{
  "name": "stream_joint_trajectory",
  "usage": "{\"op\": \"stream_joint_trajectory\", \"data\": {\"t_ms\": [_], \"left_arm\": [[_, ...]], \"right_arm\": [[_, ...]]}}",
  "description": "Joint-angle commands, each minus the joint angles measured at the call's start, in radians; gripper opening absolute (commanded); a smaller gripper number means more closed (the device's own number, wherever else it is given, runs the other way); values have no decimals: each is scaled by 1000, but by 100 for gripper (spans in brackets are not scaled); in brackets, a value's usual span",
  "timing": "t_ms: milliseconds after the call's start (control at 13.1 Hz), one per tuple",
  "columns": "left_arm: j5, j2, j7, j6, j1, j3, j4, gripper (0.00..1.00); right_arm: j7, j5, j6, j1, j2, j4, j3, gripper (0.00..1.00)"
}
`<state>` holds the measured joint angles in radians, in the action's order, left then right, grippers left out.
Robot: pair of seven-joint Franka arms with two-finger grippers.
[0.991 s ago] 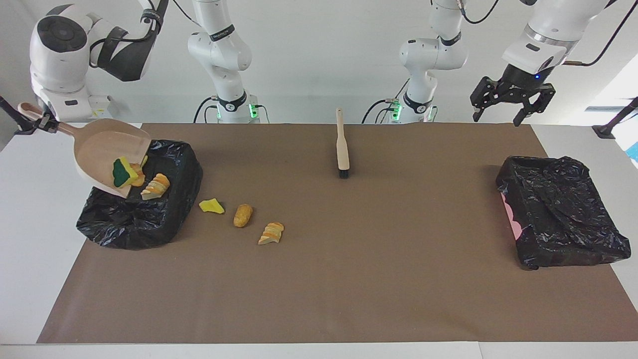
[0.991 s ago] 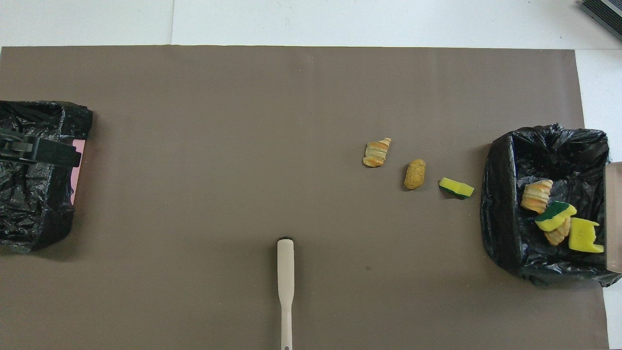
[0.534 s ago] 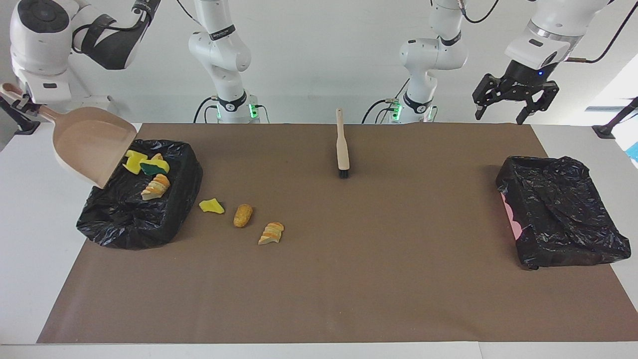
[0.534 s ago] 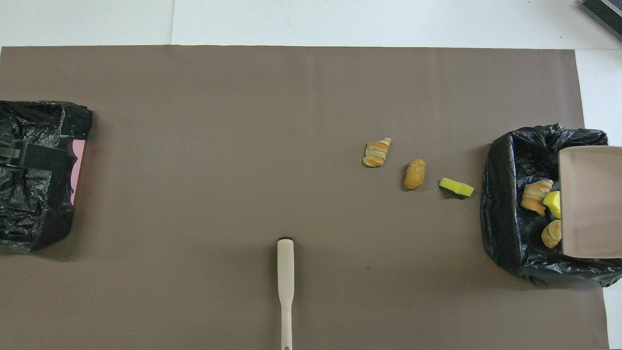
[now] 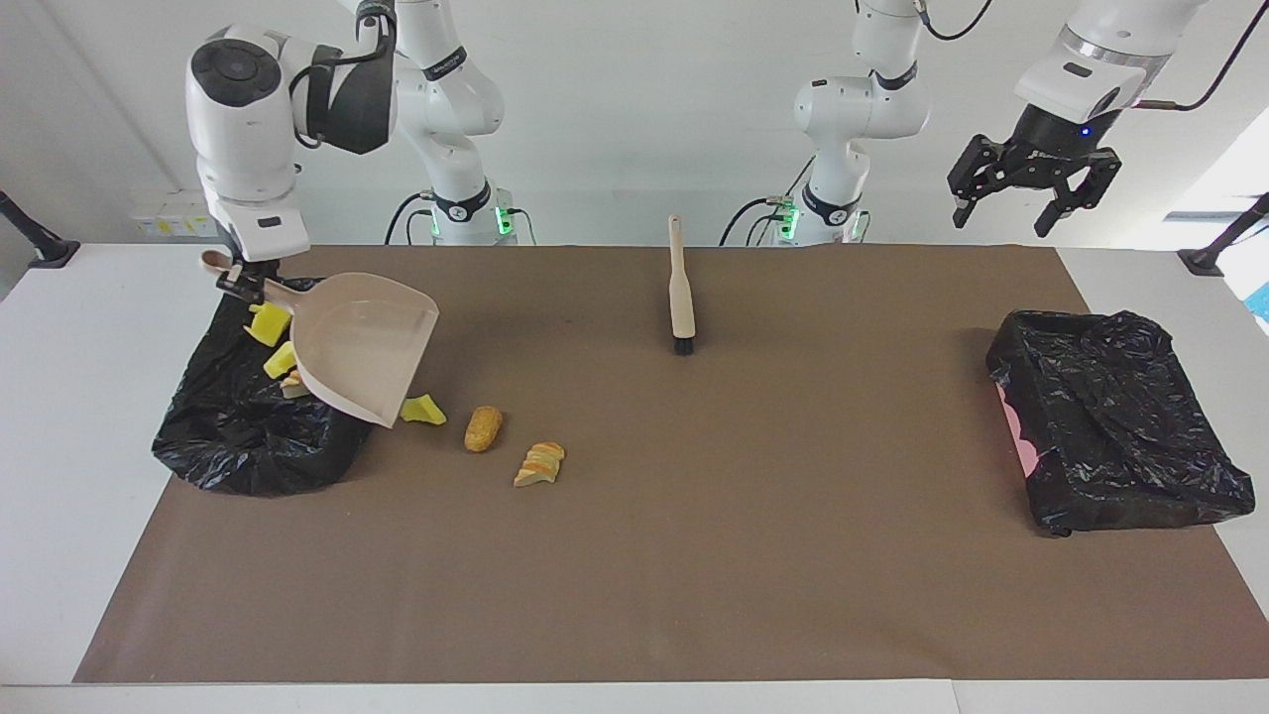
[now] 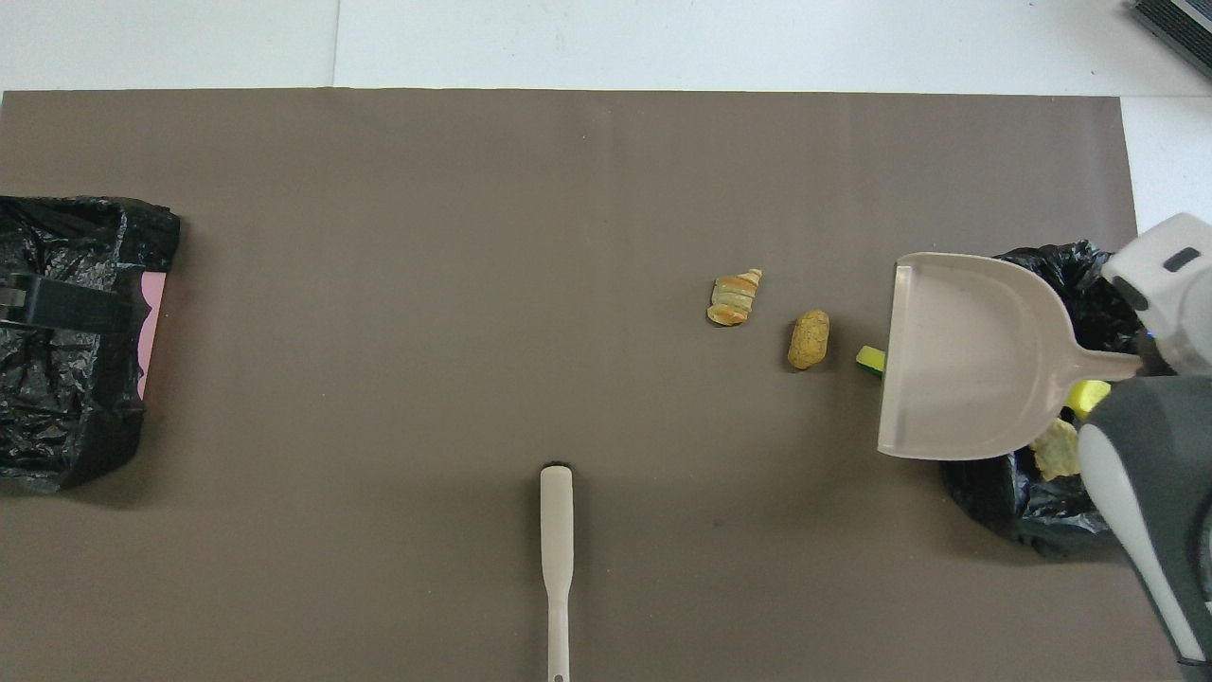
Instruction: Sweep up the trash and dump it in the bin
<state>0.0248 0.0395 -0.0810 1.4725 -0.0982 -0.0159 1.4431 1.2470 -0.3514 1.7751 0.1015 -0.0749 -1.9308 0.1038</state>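
1. The bin [image 5: 228,436] at the right arm's end is half hidden by the raised dustpan [image 5: 362,342].
2. The right gripper [image 5: 238,285] clenches the dustpan's handle; its fingers are hard to see.
3. The left gripper [image 5: 1031,183] hangs released over the second bin [image 5: 1120,436].
4. Some trash [image 5: 268,325] peeks out inside the bin; three scraps [image 5: 483,427] lie beside it.

Dustpan [image 5: 365,342] emptied, swung back over bin [image 5: 233,436] edge.

The dustpan [image 5: 362,342] is beige, over a black-lined bin [image 5: 233,436]. Beside the bin lie a yellow sponge chunk [image 5: 422,410] and two tan-orange pastry pieces [image 5: 484,427], on brown paper [image 5: 694,545].
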Motion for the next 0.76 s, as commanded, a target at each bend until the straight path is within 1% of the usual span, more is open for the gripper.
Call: {"op": "stream_joint_trajectory", "data": {"t_ms": [0, 152, 229, 381, 457, 686], "left_arm": [[-9, 10, -11, -20, 21, -16, 3, 100], [-9, 10, -11, -17, 20, -16, 3, 100], [-9, 10, -11, -18, 20, -16, 3, 100], [-9, 10, -11, -20, 20, -16, 5, 100], [-9, 10, -10, -20, 20, -16, 5, 100], [-9, 11, -13, -17, 20, -16, 10, 100]], "right_arm": [[-179, 107, 4, -72, 62, 10, -4, 0], [-324, 127, 42, -156, 116, 21, -4, 0], [-395, 129, 73, -184, 133, 19, -4, 0], [-542, 211, 113, -226, 152, 18, -4, 0], [-623, 232, 131, -246, 159, 19, -4, 0], [-912, 262, 200, -341, 216, 39, -4, 0]]}}
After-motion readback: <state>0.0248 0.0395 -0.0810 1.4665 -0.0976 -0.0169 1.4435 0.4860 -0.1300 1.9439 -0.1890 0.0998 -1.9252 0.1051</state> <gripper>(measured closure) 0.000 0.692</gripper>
